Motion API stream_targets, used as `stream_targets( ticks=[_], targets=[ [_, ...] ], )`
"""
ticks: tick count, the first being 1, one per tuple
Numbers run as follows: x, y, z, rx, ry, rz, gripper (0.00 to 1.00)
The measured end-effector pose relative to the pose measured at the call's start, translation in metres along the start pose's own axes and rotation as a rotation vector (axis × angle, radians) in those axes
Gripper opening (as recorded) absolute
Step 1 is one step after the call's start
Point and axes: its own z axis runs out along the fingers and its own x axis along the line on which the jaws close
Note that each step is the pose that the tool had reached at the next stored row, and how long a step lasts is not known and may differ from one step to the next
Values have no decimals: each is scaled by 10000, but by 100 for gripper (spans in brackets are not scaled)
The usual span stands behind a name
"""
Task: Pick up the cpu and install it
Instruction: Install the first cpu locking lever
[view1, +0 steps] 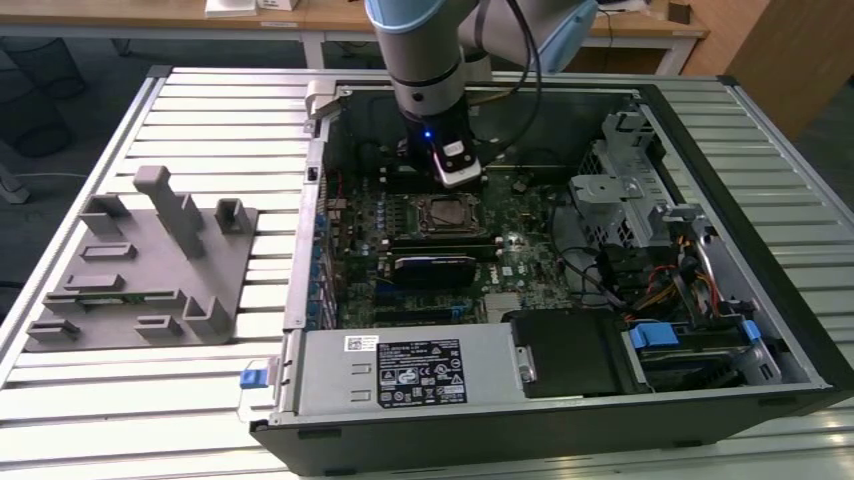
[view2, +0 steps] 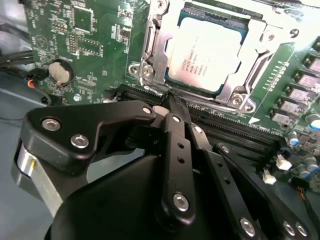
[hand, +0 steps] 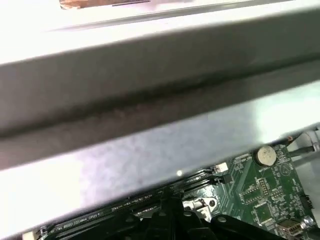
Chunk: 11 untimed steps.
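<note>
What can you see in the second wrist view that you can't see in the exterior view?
The second wrist view gives a close look at the cpu lying flat in its socket frame, with the shut gripper empty beside it. The exterior view takes in the whole computer case, the grey fixture and the slatted table. Both include the green motherboard.

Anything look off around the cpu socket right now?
Nothing stands out. The cpu lies flat and square inside the socket frame, not tilted. The hand is shut and empty, beside the frame, over the memory slots.
</note>
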Motion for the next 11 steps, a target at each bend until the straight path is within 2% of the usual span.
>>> stream_targets(
  ticks=[7, 11],
  targets=[
    [-29, 33, -154, -3, 1, 0, 11],
    [-34, 40, -179, -5, 0, 1, 11]
  ],
)
